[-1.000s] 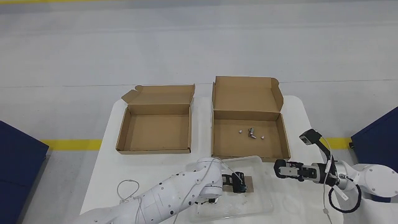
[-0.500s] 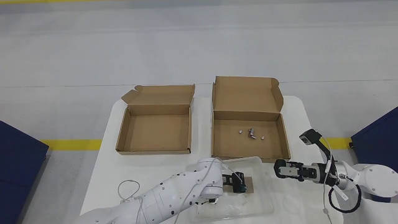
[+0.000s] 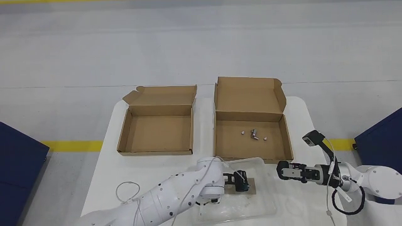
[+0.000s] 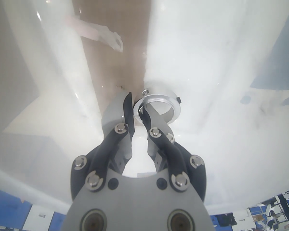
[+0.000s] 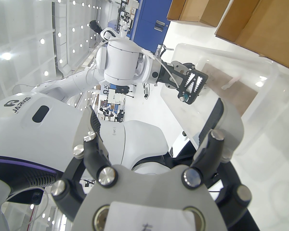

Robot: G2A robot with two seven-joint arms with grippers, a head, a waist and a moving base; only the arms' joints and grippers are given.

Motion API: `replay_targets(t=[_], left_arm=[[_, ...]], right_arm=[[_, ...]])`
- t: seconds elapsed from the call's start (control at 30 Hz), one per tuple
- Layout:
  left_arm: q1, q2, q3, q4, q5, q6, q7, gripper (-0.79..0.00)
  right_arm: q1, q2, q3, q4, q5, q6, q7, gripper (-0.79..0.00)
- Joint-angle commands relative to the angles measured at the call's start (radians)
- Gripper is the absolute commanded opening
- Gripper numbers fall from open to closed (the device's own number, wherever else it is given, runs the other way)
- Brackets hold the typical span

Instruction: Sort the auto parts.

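A silver metal ring [image 4: 159, 102] with a small set screw hangs low inside the clear plastic bin [image 3: 260, 161]. My left gripper [image 4: 137, 114] is shut on the ring's wall, one finger inside the ring and one outside. From above, the left gripper [image 3: 239, 181] sits near the bin's middle. A clear plastic clip [image 4: 96, 33] lies farther along the bin floor, over a brown patch. My right gripper [image 5: 156, 114] stands open and holds nothing. It hovers just right of the bin, where the top view shows the right gripper [image 3: 284, 171].
Two open cardboard boxes stand behind the bin. The left box [image 3: 157, 132] has a bare floor. The right box [image 3: 251, 147] holds a few small metal parts [image 3: 254, 133]. The table's right edge is close behind the right arm.
My left gripper has closed on the ring within the bin. The right arm has not moved.
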Motion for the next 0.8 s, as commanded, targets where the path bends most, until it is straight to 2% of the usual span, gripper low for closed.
replay_targets(t=[0.0, 0.2, 0.47, 0.5, 0.6, 0.77], left_arm=[[-0.005, 0.017, -0.002, -0.034, -0.019, 0.013, -0.013, -0.785], [-0.048, 0.077, 0.024, -0.146, -0.077, 0.058, -0.058, -0.785], [-0.048, 0.077, 0.024, -0.146, -0.077, 0.058, -0.058, -0.785], [-0.039, 0.079, 0.020, -0.137, -0.074, 0.059, -0.028, -0.785], [-0.026, 0.098, -0.030, -0.128, -0.089, 0.019, 0.060, -0.785], [0.024, 0.166, -0.158, -0.195, -0.105, -0.080, 0.115, -0.785]], right_arm=[[0.000, 0.000, 0.000, 0.000, 0.000, 0.000, 0.000, 0.000], [0.000, 0.000, 0.000, 0.000, 0.000, 0.000, 0.000, 0.000], [0.000, 0.000, 0.000, 0.000, 0.000, 0.000, 0.000, 0.000], [0.000, 0.000, 0.000, 0.000, 0.000, 0.000, 0.000, 0.000], [0.000, 0.000, 0.000, 0.000, 0.000, 0.000, 0.000, 0.000], [0.000, 0.000, 0.000, 0.000, 0.000, 0.000, 0.000, 0.000]])
